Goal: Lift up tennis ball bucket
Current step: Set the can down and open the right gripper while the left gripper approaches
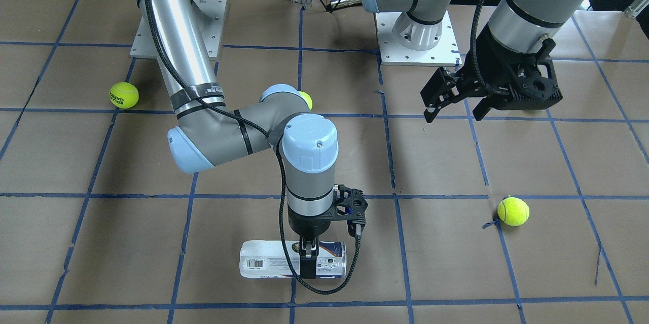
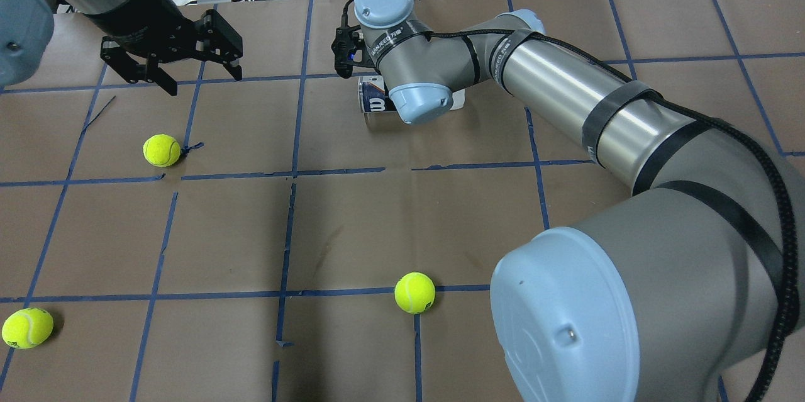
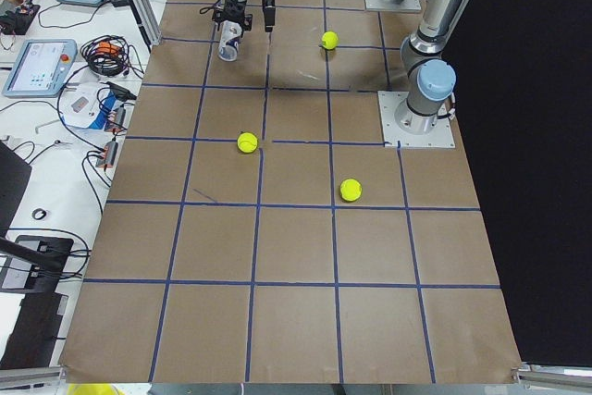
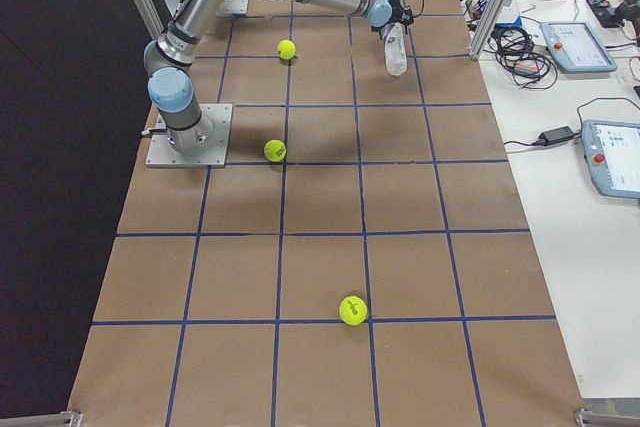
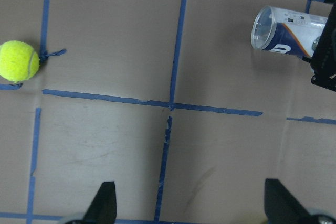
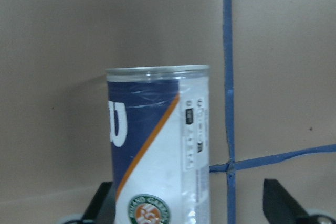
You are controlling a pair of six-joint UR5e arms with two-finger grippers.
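Observation:
The tennis ball bucket (image 1: 268, 261) is a clear can with a white and navy label. It lies on its side on the brown table near the far edge, and also shows in the overhead view (image 2: 375, 103) and the left wrist view (image 5: 278, 30). My right gripper (image 1: 308, 257) points straight down over it. The right wrist view shows the can (image 6: 157, 145) between the two spread fingers, closer to one of them, so the gripper is open above it. My left gripper (image 1: 455, 110) hangs open and empty above the table, well to the side of the can.
Tennis balls lie loose on the table: one below the left gripper's side (image 2: 161, 150), one mid-table (image 2: 414, 292), one toward the robot's right. Blue tape lines grid the table. Operator desks with cables and tablets stand beyond the far edge (image 4: 560, 42).

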